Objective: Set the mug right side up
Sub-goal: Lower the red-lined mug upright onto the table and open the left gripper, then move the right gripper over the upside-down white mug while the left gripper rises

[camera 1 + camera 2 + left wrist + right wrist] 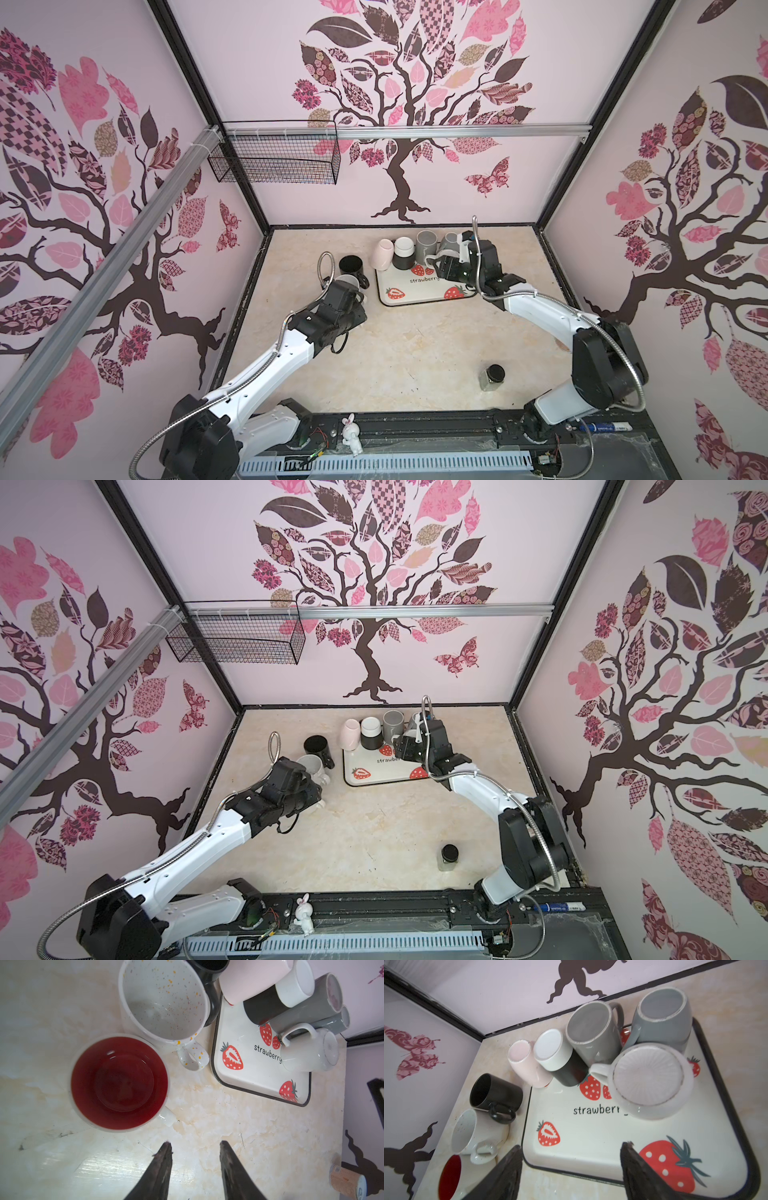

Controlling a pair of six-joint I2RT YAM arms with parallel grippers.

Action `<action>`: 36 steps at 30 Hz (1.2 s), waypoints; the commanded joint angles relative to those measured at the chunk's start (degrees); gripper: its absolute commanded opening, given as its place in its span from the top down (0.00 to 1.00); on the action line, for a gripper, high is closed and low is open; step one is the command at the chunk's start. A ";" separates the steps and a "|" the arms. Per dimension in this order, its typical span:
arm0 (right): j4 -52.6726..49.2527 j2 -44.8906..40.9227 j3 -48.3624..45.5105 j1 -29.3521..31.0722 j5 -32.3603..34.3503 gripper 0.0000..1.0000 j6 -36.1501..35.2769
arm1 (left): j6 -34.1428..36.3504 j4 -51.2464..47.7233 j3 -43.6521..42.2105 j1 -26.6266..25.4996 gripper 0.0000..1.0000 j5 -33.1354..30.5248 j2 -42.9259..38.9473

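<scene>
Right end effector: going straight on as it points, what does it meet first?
Probably the upside-down white mug, standing just ahead of the open right end effector on the strawberry tray, slightly off-centre. Depth is unclear: angled down, it could touch the tray floor first.

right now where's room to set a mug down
Bare: the strawberry tray's near half, in front of the white mug; the tabletop between tray and jar. Crowded: the tray's back, plus black mug, speckled mug and red-lined mug left of it.
</scene>
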 commanded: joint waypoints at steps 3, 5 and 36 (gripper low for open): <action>-11.09 10.40 13.30 -2.55 5.05 0.22 -5.48 | 10.36 -2.51 4.10 -0.14 0.58 -2.90 -2.32; -15.07 14.68 18.67 -3.26 5.98 0.22 -6.56 | 12.13 -2.28 4.12 -0.04 0.58 -2.61 -2.81; -20.36 26.92 24.94 -4.15 4.59 0.36 -9.37 | 14.94 0.62 0.41 6.86 0.55 5.66 -5.89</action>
